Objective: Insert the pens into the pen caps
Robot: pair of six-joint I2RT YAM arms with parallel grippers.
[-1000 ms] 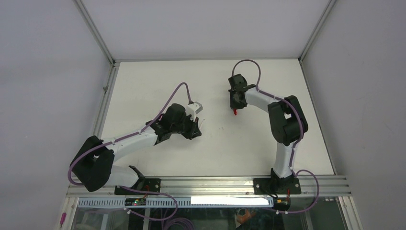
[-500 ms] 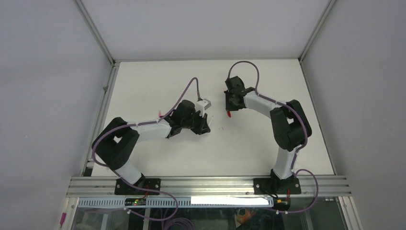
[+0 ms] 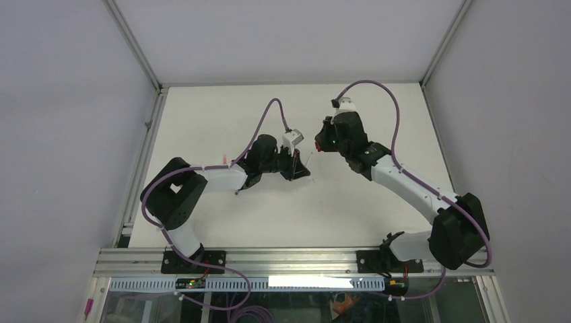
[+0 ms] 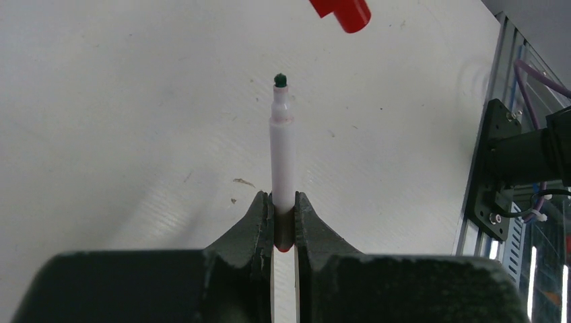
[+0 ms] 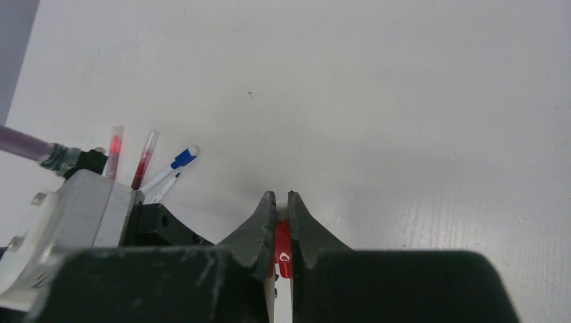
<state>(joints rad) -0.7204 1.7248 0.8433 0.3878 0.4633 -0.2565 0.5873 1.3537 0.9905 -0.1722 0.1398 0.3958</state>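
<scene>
top: high behind the arms [image 3: 215,176], looking down on whole table [image 3: 202,121] | wrists: close, along own fingers [image 4: 259,222] | shared: red cap [image 4: 343,10]

white pen [image 4: 283,155] with dark green tip [image 4: 280,80], red cap [image 5: 283,250], white table [image 4: 101,101]

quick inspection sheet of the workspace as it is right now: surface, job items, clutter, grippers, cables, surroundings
surface: white table, a few small scuffs
job's things: white pen with its dark tip bare, aimed roughly at the red cap, the two apart; two reddish pens and a blue-and-white pen lie together on the table
clutter: nothing seen
grippers: left gripper shut on the white pen; right gripper shut on the red cap
cables: purple cables loop above both arms, away from pen and cap
surroundings: grey walls; metal rail at the near edge
</scene>
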